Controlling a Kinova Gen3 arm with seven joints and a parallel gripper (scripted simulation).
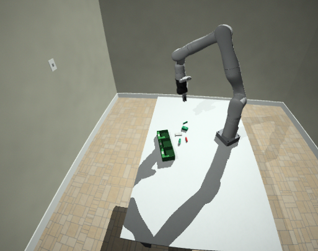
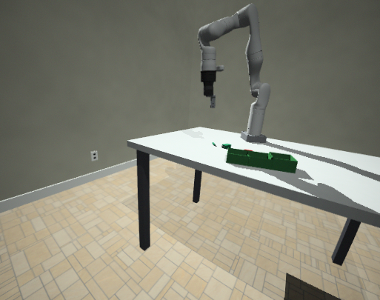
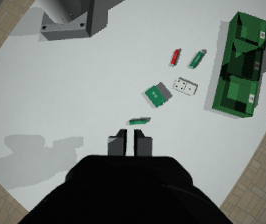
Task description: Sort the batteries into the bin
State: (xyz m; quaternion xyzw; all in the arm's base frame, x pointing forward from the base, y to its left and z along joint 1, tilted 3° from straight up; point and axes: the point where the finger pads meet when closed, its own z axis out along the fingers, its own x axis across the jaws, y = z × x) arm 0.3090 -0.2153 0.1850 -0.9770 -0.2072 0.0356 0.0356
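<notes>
- Below the gripper (image 3: 129,142), on the white table (image 1: 208,181), a loose cluster of small items; nearest under the fingertips a slim green cell (image 3: 139,121), lying flat; which items are batteries, and of what size, cannot be told at this scale
- Beyond it, a green block-shaped piece (image 3: 158,93); next out a white piece with dark dots (image 3: 186,86); farther still a small red cylinder (image 3: 176,56) and a green-and-white cylinder (image 3: 197,58), side by side but apart
- Farthest from the gripper on that side, a long green bin tray (image 1: 165,145) with three compartments; standing flat on the table; no letter legible on it; in the exterior view a red spot shows at its far rim, whether inside or behind cannot be told
- Gripper high above the table, pointing straight down; fingers drawn near together with a thin slit between, nothing in them
- Off to the gripper's other side, the arm's grey base plate (image 1: 220,137) bolted to the table
- Around: tiled floor (image 2: 82,239), grey walls, a wall socket (image 1: 53,64)
</notes>
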